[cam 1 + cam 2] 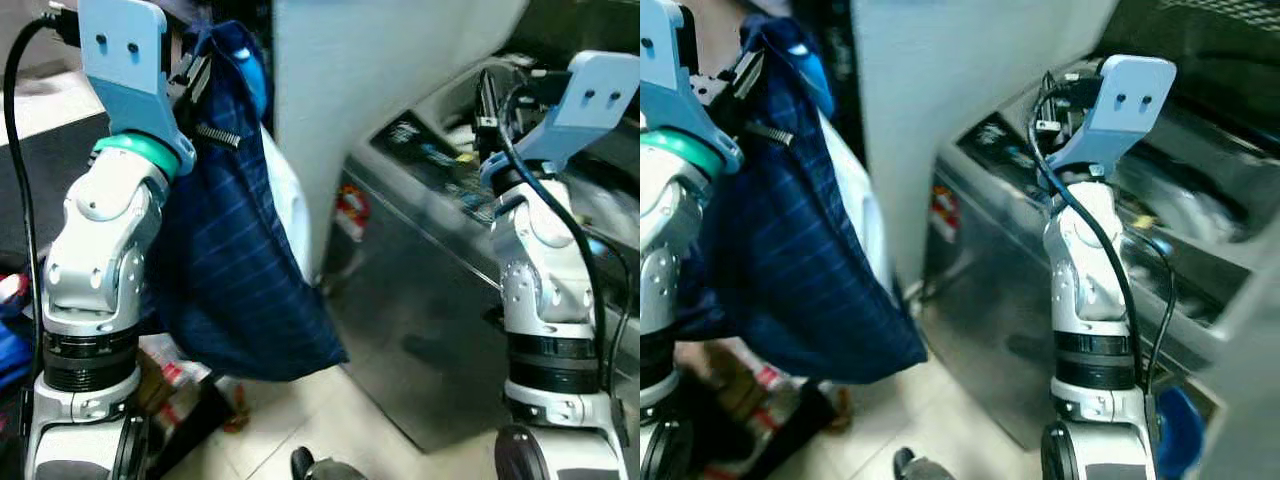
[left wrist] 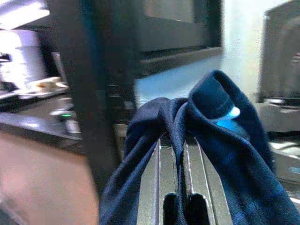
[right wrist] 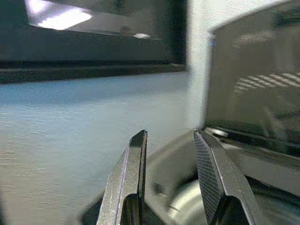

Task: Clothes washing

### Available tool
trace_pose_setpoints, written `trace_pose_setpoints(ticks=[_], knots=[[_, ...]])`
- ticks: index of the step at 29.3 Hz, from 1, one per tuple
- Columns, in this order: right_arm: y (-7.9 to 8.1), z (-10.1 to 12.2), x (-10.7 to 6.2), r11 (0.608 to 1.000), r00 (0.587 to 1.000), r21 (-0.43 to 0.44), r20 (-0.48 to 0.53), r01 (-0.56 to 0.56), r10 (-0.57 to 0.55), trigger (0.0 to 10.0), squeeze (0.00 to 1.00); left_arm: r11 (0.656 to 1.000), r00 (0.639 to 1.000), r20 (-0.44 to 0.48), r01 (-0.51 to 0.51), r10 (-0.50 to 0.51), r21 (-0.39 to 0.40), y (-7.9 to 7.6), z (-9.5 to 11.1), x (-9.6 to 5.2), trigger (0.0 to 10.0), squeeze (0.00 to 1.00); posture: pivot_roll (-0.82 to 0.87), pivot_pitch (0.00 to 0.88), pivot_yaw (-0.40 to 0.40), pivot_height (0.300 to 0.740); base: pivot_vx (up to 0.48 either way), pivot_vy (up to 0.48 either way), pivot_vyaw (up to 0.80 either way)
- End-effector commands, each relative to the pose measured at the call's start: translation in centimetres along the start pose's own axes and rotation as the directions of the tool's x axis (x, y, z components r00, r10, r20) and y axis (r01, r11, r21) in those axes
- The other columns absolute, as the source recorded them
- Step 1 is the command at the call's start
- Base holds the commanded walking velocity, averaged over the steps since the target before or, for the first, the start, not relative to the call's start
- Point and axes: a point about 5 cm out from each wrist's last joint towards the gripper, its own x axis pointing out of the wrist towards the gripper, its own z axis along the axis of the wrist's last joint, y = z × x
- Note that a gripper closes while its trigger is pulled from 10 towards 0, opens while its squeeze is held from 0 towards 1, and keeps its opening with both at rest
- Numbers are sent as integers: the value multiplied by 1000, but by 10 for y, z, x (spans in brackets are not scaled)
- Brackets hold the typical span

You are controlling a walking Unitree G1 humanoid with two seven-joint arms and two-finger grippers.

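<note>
Hanging from the left pincer [image 2: 176, 154], a dark blue pinstriped garment [image 1: 235, 270] is held up high at the robot's left; its fingers [image 2: 152, 187] are clenched tight on a bunched fold of the cloth, w/ fabric wrapped over both tips. A bright blue patch and a white lining are seen inside the folds near the top. The garment's lower edge droops toward the pale tiled floor [image 1: 300, 420], not touching it as far as can be told.

The right pincer [image 3: 171, 180] is raised at the robot's right, fingers [image 3: 129, 183] parted, nothing between them. Beyond the tips, a rounded grey rim is made out, prob. the washing machine's [image 1: 990, 300] opening; what is inside cannot be told, too blurred.

The machine is a grey metal box set to the right of the garment, its top w/ a printed control strip. A white wall panel [image 1: 370, 110] stands between garment and machine top. A red-and-white item [image 1: 352, 212] is seen at the machine's front corner, just beside the panel's foot.

Floor clutter, red and white packaging [image 1: 175, 375], lies below the garment, near the left arm's base. Open floor is left between the garment's hem and the machine's front face.
</note>
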Motion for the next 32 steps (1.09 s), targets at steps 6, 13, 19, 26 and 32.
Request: trace_pose_setpoints(ticks=[6, 13, 19, 26, 32], knots=[[1, -2, 0, 1000, 1000, 15, -12, 1, -1, 10000, 0, 1000, 1000, 22, 3, -3, 6, -1, 4, 0, 10000, 0, 47, 65, -6, 740, 0, 0, -800], [1, -1, 1, 1000, 1000, 20, -8, 1, -1, 10000, 0, 1000, 1000, 21, 1, -2, 6, -1, 4, 0, 10000, 0, 47, 66, -7, 740, 0, 0, -800], [1, 0, 1, 1000, 1000, 26, -4, 1, -1, 10000, 0, 1000, 1000, 20, -3, 3, 6, -1, 4, 0, 10000, 0, 47, 66, -9, 740, 0, 0, -800], [1, 1, 2, 1000, 1000, 27, -3, 4, -3, 10000, 0, 1000, 1000, 19, -2, 3, -12, -2, 2, 0, 10000, 0, 46, 67, -8, 740, 0, 0, -800], [1, 1, 3, 1000, 1000, 27, -2, 6, -6, 10000, 0, 1000, 1000, 28, -6, 7, -18, -2, 3, 0, 10000, 0, 44, 69, -9, 740, 0, 0, -800]])
